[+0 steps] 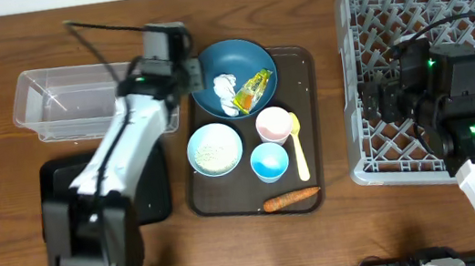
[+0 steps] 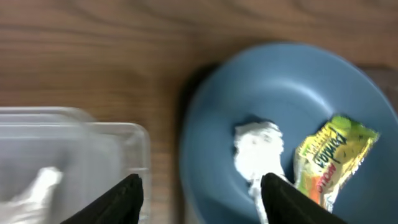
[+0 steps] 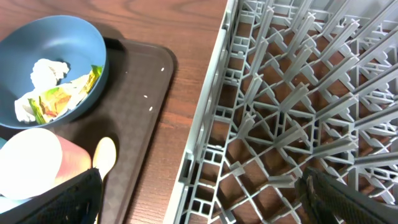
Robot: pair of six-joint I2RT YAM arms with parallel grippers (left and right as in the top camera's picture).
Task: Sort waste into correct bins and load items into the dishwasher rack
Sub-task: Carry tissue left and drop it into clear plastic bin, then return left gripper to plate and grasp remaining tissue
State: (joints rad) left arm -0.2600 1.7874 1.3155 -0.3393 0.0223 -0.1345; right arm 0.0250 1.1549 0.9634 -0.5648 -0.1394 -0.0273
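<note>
The dark blue bowl sits at the back of the brown serving tray and holds the white tissue and the wrapper. My left gripper is open and empty over the bowl's left rim. In the left wrist view its fingers straddle the rim, with the tissue by the right finger and the wrapper beyond. The white bowl holds rice. The pink cup, light-blue cup, spoon and carrot lie on the tray. My right gripper is open over the rack's left edge.
The clear tub stands left of the bowl, with the black tray in front of it under my left arm. The brown serving tray lies between the bins and the rack. A few rice grains lie loose on it.
</note>
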